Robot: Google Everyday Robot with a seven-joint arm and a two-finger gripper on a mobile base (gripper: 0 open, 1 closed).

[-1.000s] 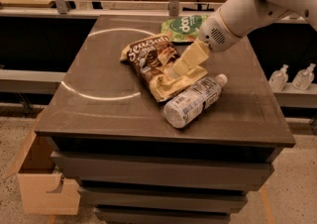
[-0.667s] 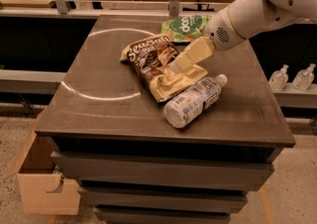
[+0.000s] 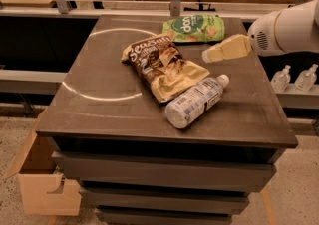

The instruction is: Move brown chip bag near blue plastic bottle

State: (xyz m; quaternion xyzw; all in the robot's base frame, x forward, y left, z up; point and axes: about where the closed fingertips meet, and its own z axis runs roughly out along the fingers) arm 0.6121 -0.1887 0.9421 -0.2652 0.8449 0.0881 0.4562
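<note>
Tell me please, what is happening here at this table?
A one-armed robot is working at a dark table. Its gripper hangs above the table's right side, touching nothing. The brown chip bag lies flat in the middle, its pale end right next to the blue plastic bottle, which lies on its side. So the bag seems already placed near the bottle. A green snack bag lies at the back.

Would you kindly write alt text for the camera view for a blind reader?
A brown chip bag lies against a blue plastic bottle on a dark table; the gripper hovers above the table beside a green snack bag.
</note>
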